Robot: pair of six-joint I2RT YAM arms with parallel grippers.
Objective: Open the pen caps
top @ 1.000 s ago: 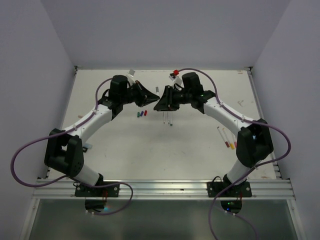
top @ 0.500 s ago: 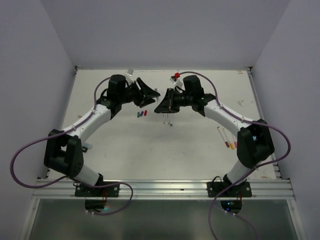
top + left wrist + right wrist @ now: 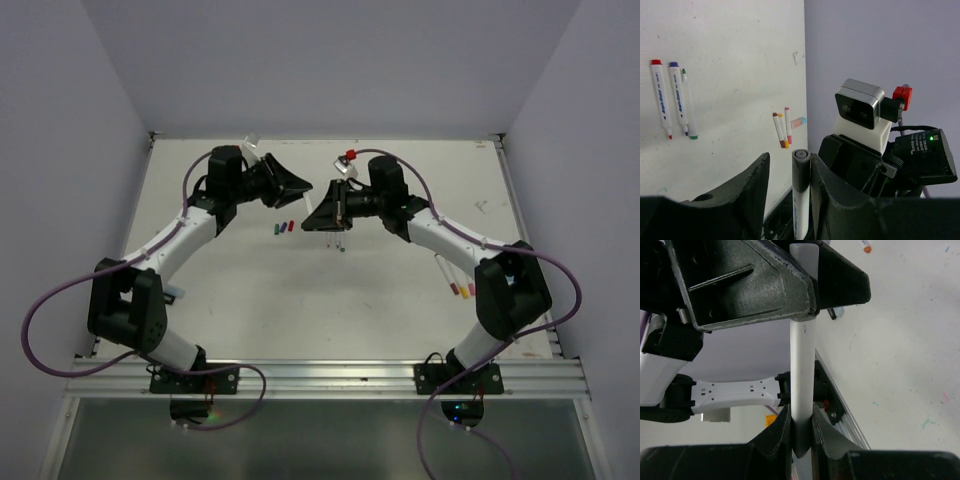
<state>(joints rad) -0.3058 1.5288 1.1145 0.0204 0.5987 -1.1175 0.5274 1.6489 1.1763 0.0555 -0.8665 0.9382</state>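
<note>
A white pen (image 3: pixel 802 365) with a grey cap (image 3: pixel 801 162) spans my two grippers above the middle back of the table. My right gripper (image 3: pixel 801 415) is shut on the pen's white barrel. My left gripper (image 3: pixel 787 160) straddles the capped end; the cap lies against the right finger, with a gap to the left finger. The grippers meet in the top view, left gripper (image 3: pixel 303 190), right gripper (image 3: pixel 314 214). Three loose pen caps (image 3: pixel 283 228), red, blue and green, lie on the table below the grippers.
Three uncapped pen bodies (image 3: pixel 335 238) lie next to the loose caps and show in the left wrist view (image 3: pixel 676 97). Three capped thin pens (image 3: pixel 455 275) with orange, yellow and pink caps lie at the right. The table (image 3: pixel 250 290) has raised edges.
Both grippers have shifted a little left and back together, and the right wrist has turned. The pen stays between them.
</note>
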